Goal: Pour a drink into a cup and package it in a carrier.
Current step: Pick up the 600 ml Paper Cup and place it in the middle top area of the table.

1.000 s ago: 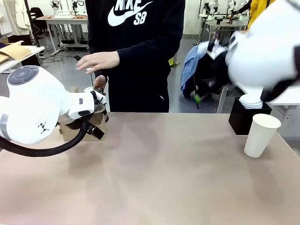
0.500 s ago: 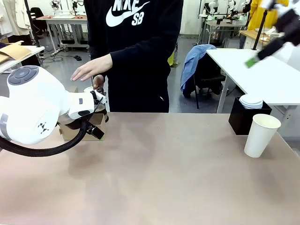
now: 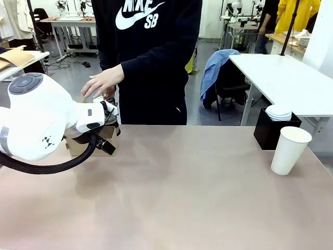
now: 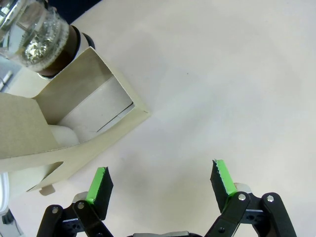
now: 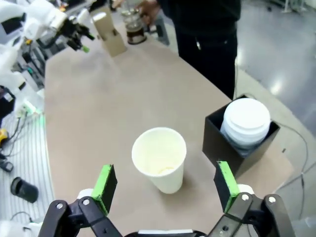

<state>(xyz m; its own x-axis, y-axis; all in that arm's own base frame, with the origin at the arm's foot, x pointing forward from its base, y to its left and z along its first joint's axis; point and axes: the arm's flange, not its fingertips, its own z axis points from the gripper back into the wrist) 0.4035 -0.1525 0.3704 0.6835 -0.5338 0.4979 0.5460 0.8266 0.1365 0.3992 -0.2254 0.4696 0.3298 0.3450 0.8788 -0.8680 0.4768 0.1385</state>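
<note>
- Front view: the cup (image 3: 289,150) stands upright at the R end of the table (image 3: 182,198). It is just in front of a black box (image 3: 270,136) w/ flat white lids (image 3: 279,111) on top. Far L, the carrier (image 3: 78,147) sits behind the big white L arm (image 3: 36,122). A person's hand (image 3: 105,80) is up over that spot.
- L wrist view: the L gripper (image 4: 160,177) is wide open w/ nothing in it. It hangs over bare table just beside the carrier. The near pocket looks mostly empty. Something white shows low in it, can't tell what. The glass jug (image 4: 38,34) stands just behind the carrier's far corner.
- R wrist view: the R gripper (image 5: 164,180) is wide open too & holds nothing. It is up & away from the cup, which shows beyond & between the green pads. The cup is empty, clean white inside. The box holds a stack of lids. Far off, the drink (image 5: 134,35) sits dark brown & low in the jug, w/ the hand by it.
- Step, I think: get the cup ready for the pour. Nothing is poured yet.
- To do it well: bring the R gripper in & down w/ a pad on each side of the cup, partway down the wall. Squeeze softly, since paper dents easy. Keep the cup upright & don't bump the box.
</note>
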